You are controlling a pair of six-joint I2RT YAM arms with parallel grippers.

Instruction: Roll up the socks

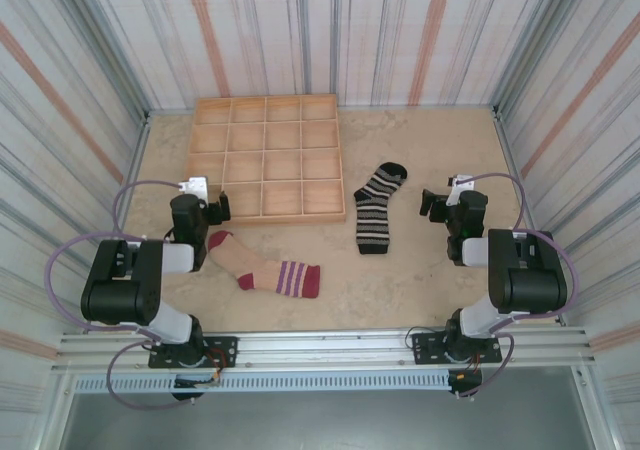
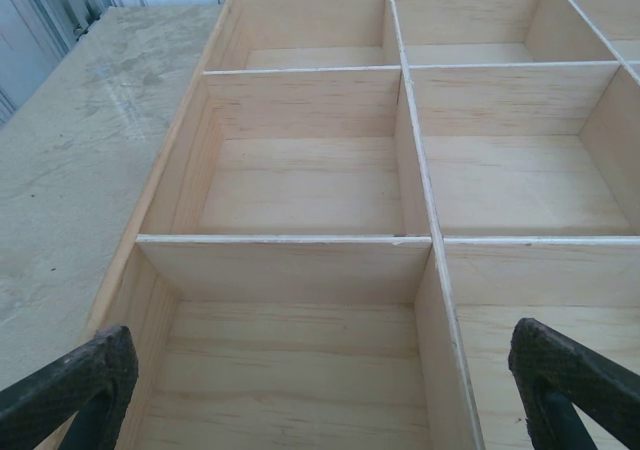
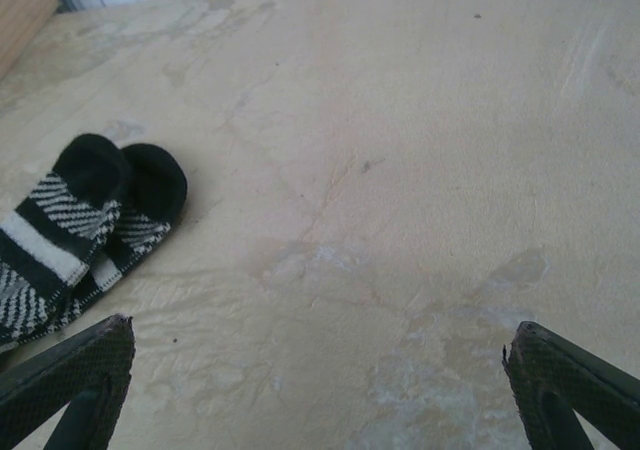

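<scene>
**Top external view.** Task not begun, in my judgement: neither sock is rolled and neither is held.
- The left claw (image 1: 218, 208) stands apart and empty, at the near edge of the wooden tray (image 1: 265, 157).
- The beige sock (image 1: 265, 267) lies flat on the table (image 1: 420, 270), behind this claw and to its right, toward the arm bases. Its dark red toe is close to the wrist. Its striped cuff end is farther right.
- The right claw (image 1: 433, 206) is also apart and empty.
- The black striped sock (image 1: 380, 208) lies flat near its left side, not touching it, toe away from the bases.

**Left wrist view.** The left claw (image 2: 320, 355) has its jaws wide, with bare tray (image 2: 285, 238) compartments below and ahead of it.

**Right wrist view.** The right claw (image 3: 318, 340) has its jaws wide over bare table (image 3: 420, 170). The black striped sock (image 3: 90, 220) is ahead and to its left. Two rounded black toe ends show side by side. I cannot tell whether that is a fold or a second layer.

**Outstanding:** all of the rolling.
</scene>
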